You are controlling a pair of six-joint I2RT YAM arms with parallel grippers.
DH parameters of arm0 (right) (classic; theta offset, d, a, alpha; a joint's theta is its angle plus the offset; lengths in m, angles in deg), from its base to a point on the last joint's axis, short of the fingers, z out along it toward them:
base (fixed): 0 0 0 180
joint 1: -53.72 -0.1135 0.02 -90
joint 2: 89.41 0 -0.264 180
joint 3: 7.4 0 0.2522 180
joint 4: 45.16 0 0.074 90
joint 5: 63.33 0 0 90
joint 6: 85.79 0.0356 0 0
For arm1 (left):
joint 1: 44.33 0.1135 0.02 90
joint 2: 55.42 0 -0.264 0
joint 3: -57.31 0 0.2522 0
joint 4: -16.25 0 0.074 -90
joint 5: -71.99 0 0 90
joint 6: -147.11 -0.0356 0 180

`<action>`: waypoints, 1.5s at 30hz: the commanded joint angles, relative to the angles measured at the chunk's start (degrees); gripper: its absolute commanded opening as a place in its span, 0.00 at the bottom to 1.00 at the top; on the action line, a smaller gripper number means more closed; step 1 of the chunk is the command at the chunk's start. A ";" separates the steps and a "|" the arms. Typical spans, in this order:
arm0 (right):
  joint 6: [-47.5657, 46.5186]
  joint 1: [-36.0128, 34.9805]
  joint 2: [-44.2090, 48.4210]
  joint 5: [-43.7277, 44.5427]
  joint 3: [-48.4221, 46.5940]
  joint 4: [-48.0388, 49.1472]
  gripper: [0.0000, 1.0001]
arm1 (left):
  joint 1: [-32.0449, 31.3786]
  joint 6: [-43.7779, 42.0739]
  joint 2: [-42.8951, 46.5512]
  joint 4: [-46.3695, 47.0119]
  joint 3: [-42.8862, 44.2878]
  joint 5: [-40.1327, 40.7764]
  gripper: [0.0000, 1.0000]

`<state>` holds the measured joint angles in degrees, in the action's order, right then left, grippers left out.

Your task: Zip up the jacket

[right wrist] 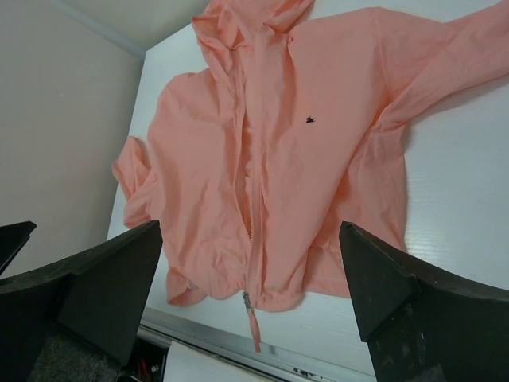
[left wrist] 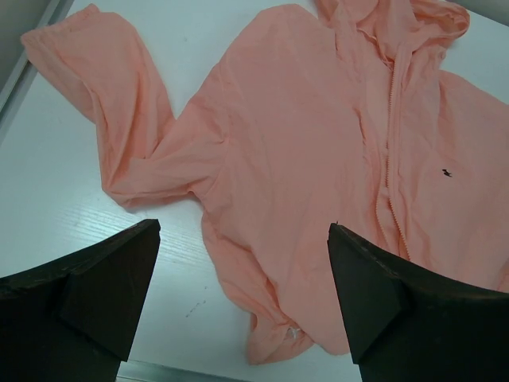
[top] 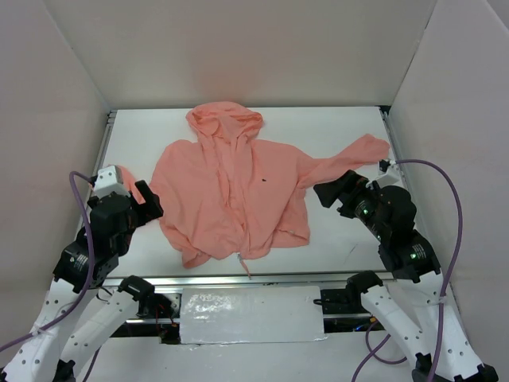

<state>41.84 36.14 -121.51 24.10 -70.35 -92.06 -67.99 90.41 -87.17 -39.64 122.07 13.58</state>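
White surface (top: 143,135) carries the jacket (top: 231,191) at centre, hood toward 12 o'clock. Left tool (top: 149,203) and right tool (top: 328,192) both gape wide, empty. Best pin the hem (top: 278,243), then pinch the zipper pull (right wrist: 247,301) at 6 o'clock.

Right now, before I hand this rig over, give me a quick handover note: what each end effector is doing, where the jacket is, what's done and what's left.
The left end effector is open, holding nothing, clear of the fabric.
The right end effector is open, holding nothing, also clear.
The jacket lies flat on the table, front up, hood at the far end, hem toward the arms.
Done: nothing yet; the slider sits at the hem.
Left: probably pin the hem with one arm, grip the slider with the other, and draw it up toward the hood.
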 commanded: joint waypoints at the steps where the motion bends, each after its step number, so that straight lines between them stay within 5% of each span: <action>1: -0.10 0.09 0.63 -0.95 -0.73 1.24 1.00 | 0.28 2.28 0.89 0.83 0.50 -0.48 0.99; 8: -2.46 0.09 -1.12 -2.70 -1.52 0.54 1.00 | 0.28 10.45 2.92 1.88 -2.74 -10.13 0.99; 12: -3.00 0.01 -3.84 -4.80 -0.91 0.45 1.00 | -1.55 20.99 -8.63 3.89 -8.54 -14.89 0.99; 14: -3.43 0.01 -4.55 -6.13 -0.12 1.15 1.00 | -6.63 24.60 -13.05 7.13 -11.00 -14.02 0.99; 17: -4.49 -0.43 -6.83 -8.15 -0.55 1.33 1.00 | -24.61 34.44 -22.19 8.30 -8.40 -3.06 0.99; 20: -5.46 -0.78 -8.24 -7.98 -0.91 0.28 1.00 | -31.77 40.87 -32.04 6.44 -4.52 2.41 0.88; 27: -5.90 -1.49 -5.44 -5.53 0.41 0.19 1.00 | -33.91 42.64 -49.01 9.34 0.50 2.07 0.80; 39: -6.34 -2.19 -6.22 -5.78 1.11 1.33 1.00 | -33.82 42.73 -56.40 14.27 1.12 0.14 0.78; 45: -6.34 -2.19 -5.87 -5.52 1.46 1.24 1.00 | -33.82 43.16 -58.95 14.44 1.20 0.22 0.57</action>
<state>36.48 34.35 -127.98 18.46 -69.37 -92.39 -101.58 132.62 -145.40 -25.83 121.57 13.19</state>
